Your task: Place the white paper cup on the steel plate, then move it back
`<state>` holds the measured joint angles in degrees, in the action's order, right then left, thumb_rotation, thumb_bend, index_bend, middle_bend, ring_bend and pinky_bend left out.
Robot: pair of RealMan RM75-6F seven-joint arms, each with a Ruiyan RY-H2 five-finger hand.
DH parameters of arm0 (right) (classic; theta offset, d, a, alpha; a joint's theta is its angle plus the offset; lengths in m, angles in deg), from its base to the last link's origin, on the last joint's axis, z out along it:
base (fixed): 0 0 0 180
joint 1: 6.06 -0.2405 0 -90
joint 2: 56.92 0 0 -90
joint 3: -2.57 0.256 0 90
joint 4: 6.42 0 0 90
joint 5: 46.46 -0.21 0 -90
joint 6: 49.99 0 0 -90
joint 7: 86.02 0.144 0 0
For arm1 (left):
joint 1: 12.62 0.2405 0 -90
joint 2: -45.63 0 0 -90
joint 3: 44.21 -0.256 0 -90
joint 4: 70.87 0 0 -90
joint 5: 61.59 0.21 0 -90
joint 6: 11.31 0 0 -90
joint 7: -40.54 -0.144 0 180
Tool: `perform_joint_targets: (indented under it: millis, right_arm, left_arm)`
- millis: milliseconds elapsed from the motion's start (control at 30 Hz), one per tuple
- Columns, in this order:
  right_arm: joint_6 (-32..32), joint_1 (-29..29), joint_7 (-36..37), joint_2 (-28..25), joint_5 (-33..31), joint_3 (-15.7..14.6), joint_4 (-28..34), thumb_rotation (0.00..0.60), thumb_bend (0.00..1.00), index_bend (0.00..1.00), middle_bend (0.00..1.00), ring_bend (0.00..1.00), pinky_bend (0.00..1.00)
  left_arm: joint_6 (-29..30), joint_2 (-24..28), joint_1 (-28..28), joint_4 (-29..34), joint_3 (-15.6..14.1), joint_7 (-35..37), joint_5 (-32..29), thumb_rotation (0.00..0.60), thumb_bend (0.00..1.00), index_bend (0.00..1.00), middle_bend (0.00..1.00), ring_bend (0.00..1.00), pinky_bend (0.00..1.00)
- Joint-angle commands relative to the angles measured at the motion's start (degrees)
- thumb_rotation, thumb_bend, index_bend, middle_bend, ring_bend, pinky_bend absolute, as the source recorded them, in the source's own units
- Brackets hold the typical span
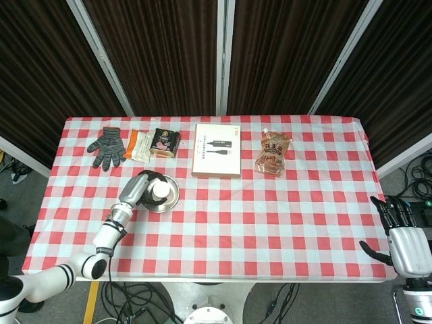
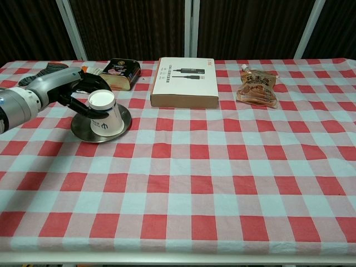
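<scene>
The white paper cup [image 2: 105,115] stands upside down and slightly tilted on the right part of the steel plate [image 2: 83,131], at the table's left. My left hand [image 2: 71,92] grips the cup from the left, its fingers wrapped around the cup's side. In the head view the cup [image 1: 159,192] sits on the plate [image 1: 171,202] with the left hand [image 1: 137,191] against it. My right hand [image 1: 403,237] hangs beyond the table's front right corner, fingers apart and holding nothing.
Behind the plate lie a grey glove [image 1: 106,146], an orange snack packet [image 1: 140,144] and a dark tin [image 2: 118,74]. A flat white box [image 2: 184,82] lies at the centre back, with a food pouch [image 2: 256,86] to its right.
</scene>
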<state>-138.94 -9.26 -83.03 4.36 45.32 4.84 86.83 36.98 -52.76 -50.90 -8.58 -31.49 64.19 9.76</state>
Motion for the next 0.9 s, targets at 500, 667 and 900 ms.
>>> perform_joint_targets:
  millis: [500, 667, 900]
  right_arm:
    - [-0.6, 0.0, 0.1, 0.1, 0.9, 0.0, 0.0, 0.600, 0.07, 0.00, 0.15, 0.00, 0.07]
    - [-0.5, 0.0, 0.2, 0.1, 0.9, -0.2, 0.0, 0.600, 0.07, 0.00, 0.15, 0.00, 0.07]
    - [0.3, -0.4, 0.2, 0.5, 0.9, -0.2, -0.2, 0.600, 0.07, 0.00, 0.15, 0.00, 0.07]
  left_arm:
    - [4.7, 4.6, 4.7, 0.5, 2.1, 6.8, -1.0, 0.600, 0.28, 0.50, 0.35, 0.21, 0.12]
    - [4.5, 5.0, 5.4, -3.2, 2.8, 5.3, -3.3, 0.600, 0.28, 0.50, 0.35, 0.21, 0.12]
    - [-1.1, 1.2, 4.6, -11.4, 2.6, 3.2, -7.2, 0.600, 0.25, 0.44, 0.32, 0.19, 0.12]
